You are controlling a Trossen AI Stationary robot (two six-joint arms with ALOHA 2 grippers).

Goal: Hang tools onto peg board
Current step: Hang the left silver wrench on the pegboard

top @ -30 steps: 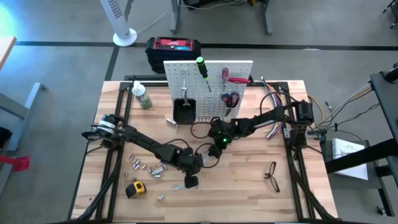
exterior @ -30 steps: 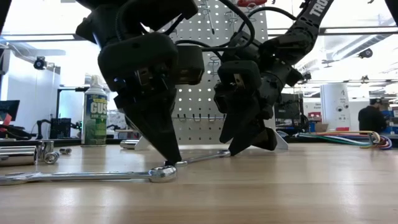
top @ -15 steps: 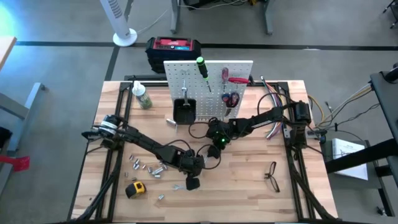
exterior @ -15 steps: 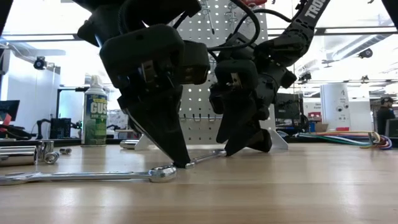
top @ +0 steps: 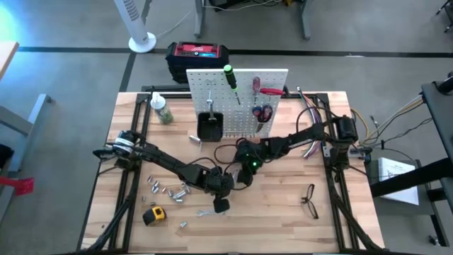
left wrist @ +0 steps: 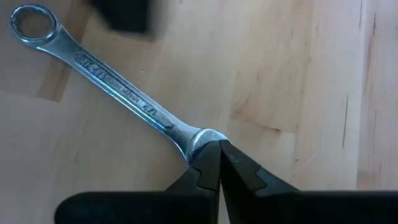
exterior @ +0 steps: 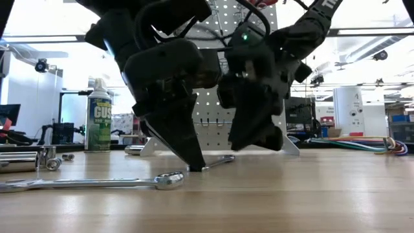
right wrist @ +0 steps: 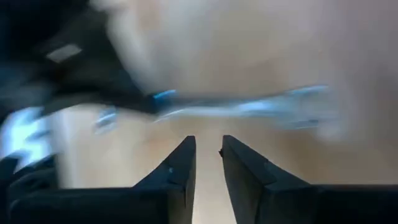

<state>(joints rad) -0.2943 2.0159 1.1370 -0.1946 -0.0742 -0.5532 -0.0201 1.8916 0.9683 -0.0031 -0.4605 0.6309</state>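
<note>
A silver wrench [left wrist: 118, 87] lies flat on the wooden table, seen in the low view as the farther wrench [exterior: 218, 161]. My left gripper [left wrist: 219, 149] is shut, its tips down on one end of that wrench; in the low view the left gripper [exterior: 194, 166] reaches the table top. My right gripper [right wrist: 208, 144] hangs just above the table beyond the wrench's other end, open by a narrow gap with nothing in it; the low view shows the right gripper [exterior: 255, 146] off the wood. The white peg board [top: 237, 99] stands at the back with screwdrivers and pliers hung on it. My left gripper's shut fingertips [left wrist: 208, 163] come down on the wrench's near end [left wrist: 200, 138], opposite its ring end [left wrist: 31, 23]. The fingers slant down from above, at a wide angle to the shaft. The wrench lies on the table.
A second wrench [exterior: 90, 183] lies nearer the front edge. Sockets [top: 170, 190], a yellow tape measure [top: 153, 214] and glasses [top: 309, 200] lie about. A bottle [top: 163, 110] stands back left, cables [top: 311, 138] lie right, and a black bin [top: 210, 126] hangs on the board.
In the low view my right gripper's tips have come up off the table top and drawn a little toward the left gripper. The left gripper's shut tips stay down at the wrench's end.
</note>
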